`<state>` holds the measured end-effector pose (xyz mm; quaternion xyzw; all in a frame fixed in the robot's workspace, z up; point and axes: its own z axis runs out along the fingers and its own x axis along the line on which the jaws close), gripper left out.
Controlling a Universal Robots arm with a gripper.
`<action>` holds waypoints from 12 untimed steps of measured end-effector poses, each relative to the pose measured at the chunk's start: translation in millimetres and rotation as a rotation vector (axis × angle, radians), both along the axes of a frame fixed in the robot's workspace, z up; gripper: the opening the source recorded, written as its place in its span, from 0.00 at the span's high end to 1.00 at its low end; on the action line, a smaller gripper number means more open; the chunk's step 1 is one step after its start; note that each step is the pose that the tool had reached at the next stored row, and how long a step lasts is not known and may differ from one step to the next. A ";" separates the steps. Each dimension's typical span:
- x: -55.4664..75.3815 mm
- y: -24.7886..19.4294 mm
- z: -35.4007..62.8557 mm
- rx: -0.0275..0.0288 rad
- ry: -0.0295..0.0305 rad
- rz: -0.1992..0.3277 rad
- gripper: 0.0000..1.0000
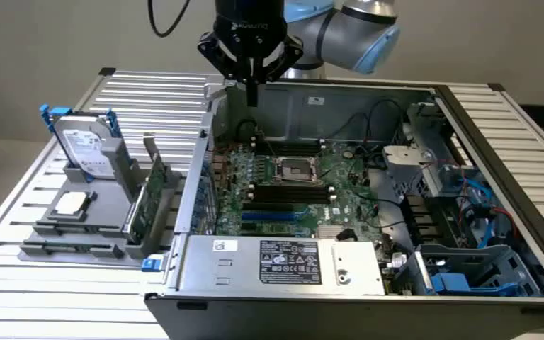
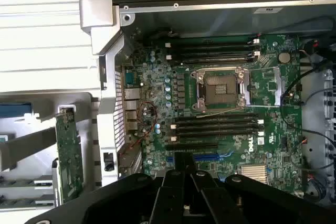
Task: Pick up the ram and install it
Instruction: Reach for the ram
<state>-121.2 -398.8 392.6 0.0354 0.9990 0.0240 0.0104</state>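
I read jaws closed, empty, above case [image 1: 196, 283] rear. Ram [image 1: 69, 247] lies 7 o'clock from them, well apart, in holder [image 1: 111, 212] on worktop [image 1: 26, 297], long axis 9-3 in ext. view.

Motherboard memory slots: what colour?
The memory slots are black, seen best in the wrist view.
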 end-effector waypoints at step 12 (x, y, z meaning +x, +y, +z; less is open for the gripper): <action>-9.5 -0.3 0.0 -0.0002 0.0001 0.000 0.89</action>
